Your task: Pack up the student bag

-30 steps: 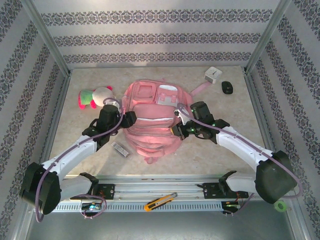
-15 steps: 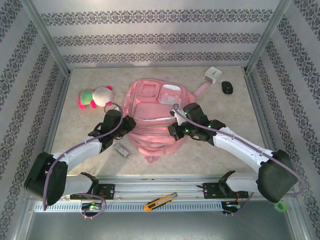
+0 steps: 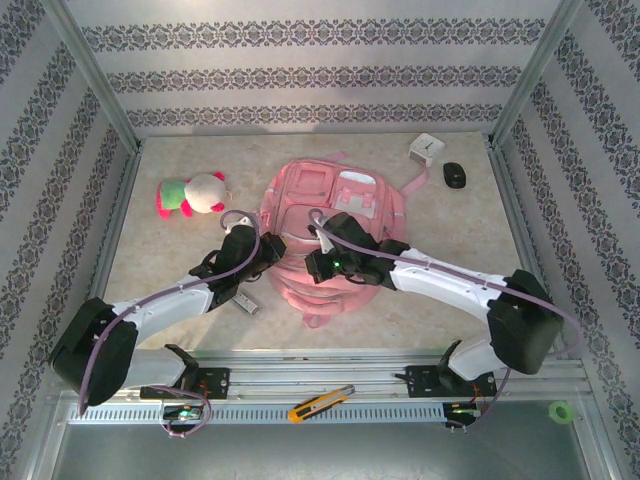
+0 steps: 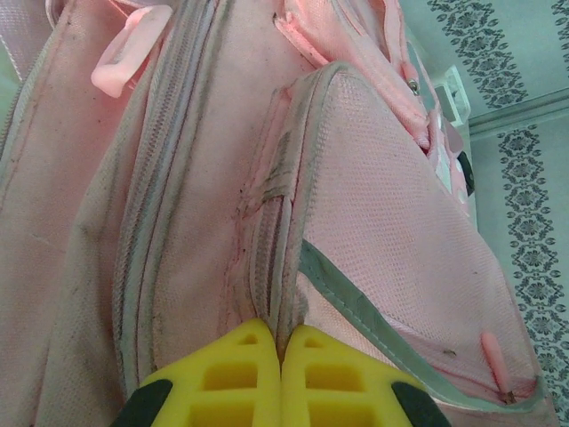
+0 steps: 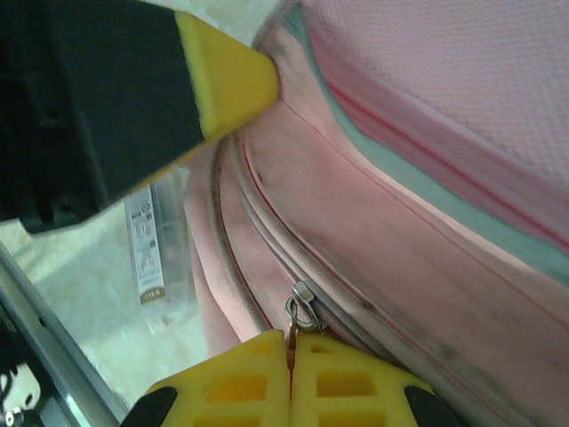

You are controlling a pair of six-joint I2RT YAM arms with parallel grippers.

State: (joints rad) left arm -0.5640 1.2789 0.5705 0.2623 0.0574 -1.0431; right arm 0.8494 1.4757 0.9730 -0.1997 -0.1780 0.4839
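**Both pincers now clamped on the bag**

The left gripper has just snapped together on a seam at the side of the student bag, mid-table; the right gripper stays pinched on the zip pull. Braced so, the zip seems ready to be drawn open. Print on the clear packet beside the bag is too small to read

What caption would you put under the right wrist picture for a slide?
The right gripper, shut, pinches the metal zipper pull on the pink student bag.
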